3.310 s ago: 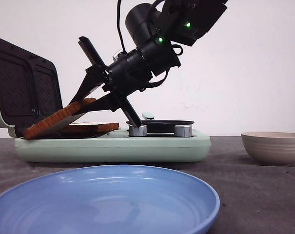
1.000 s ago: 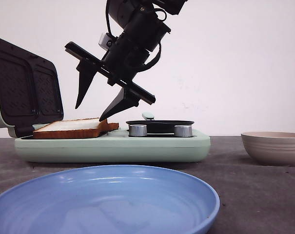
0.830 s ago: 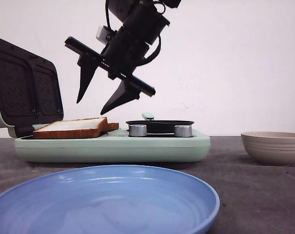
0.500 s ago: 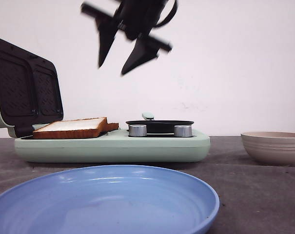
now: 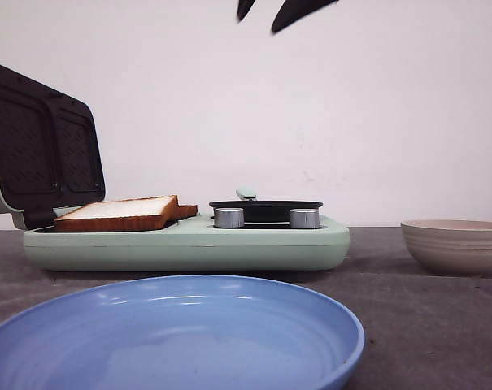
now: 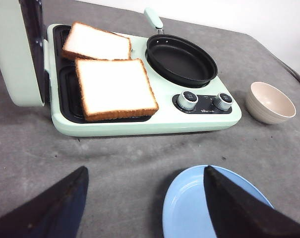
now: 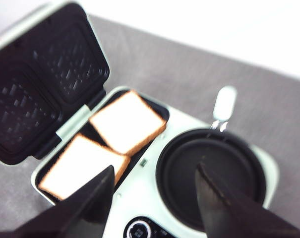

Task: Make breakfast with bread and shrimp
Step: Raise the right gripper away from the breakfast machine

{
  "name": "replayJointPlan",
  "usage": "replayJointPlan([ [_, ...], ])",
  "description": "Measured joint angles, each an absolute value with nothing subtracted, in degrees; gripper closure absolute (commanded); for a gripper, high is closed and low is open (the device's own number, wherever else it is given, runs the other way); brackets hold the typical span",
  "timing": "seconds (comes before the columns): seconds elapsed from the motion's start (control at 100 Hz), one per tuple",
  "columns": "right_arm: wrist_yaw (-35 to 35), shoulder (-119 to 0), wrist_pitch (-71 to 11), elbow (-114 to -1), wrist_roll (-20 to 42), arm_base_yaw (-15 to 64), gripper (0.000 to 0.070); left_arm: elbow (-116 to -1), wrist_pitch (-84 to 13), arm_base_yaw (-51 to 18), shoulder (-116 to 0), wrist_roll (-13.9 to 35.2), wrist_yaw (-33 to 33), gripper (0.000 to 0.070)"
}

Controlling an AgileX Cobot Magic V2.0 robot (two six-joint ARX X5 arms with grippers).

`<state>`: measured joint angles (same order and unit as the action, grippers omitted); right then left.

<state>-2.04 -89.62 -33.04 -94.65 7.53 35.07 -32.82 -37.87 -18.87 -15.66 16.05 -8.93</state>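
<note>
Two slices of bread lie flat side by side on the dark grill plate of the mint-green sandwich maker [image 5: 189, 244]: the nearer slice [image 6: 115, 87] and the farther slice [image 6: 97, 42]. Both also show in the right wrist view [image 7: 127, 121] [image 7: 80, 166]; the front view shows them edge-on [image 5: 119, 213]. My right gripper [image 7: 154, 168] is open and empty, high above the maker; only its fingertips [image 5: 298, 10] show in the front view. My left gripper [image 6: 145, 173] is open and empty above the table, in front of the maker. No shrimp is in view.
The maker's lid [image 5: 42, 142] stands open at the left. A black round pan [image 6: 181, 60] sits on the maker's right half, behind two knobs [image 6: 188, 99]. A blue plate [image 5: 172, 333] lies nearest the camera. A beige bowl [image 5: 457, 244] stands at the right.
The right gripper let go of the second bread slice on the grill plate, then rose up and to the right until only its fingertips remain in the front view. The bread now lies flat.
</note>
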Motion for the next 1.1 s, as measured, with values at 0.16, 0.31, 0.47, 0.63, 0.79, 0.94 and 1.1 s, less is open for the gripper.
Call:
replayJointPlan([
  [0.16,-3.4,-83.7,-31.4,-87.7,5.8,34.5,0.0461,-32.8,-37.0,-18.9,-15.7,16.0,-8.9,0.0304],
  [0.31,-4.3,-75.8,-25.2,-75.7,5.4,34.4,0.0464,-32.8,-36.6,-18.9,-15.7,16.1,-8.9,0.0297],
  [0.47,-4.4,-64.9,-19.4,-61.9,5.4,34.3,0.0464,-32.8,-36.1,-18.9,-15.7,16.1,-8.9,0.0294],
  [0.63,-4.3,-55.0,-17.5,-51.2,5.9,34.3,0.0464,-32.8,-34.6,-18.9,-15.7,16.1,-8.1,0.0294],
  [0.79,-3.0,-45.8,-17.5,-43.7,7.5,34.3,0.0464,-32.8,-33.6,-18.9,-15.7,16.7,-6.0,0.0294],
  [0.94,-2.8,-38.4,-18.7,-39.3,9.9,34.3,0.0464,-32.8,-33.6,-18.9,-15.7,17.3,-4.3,0.0294],
  [1.1,-2.3,-32.9,-23.6,-35.6,11.9,34.3,0.0463,-32.8,-31.2,-18.9,-15.7,18.1,-2.0,0.0294],
])
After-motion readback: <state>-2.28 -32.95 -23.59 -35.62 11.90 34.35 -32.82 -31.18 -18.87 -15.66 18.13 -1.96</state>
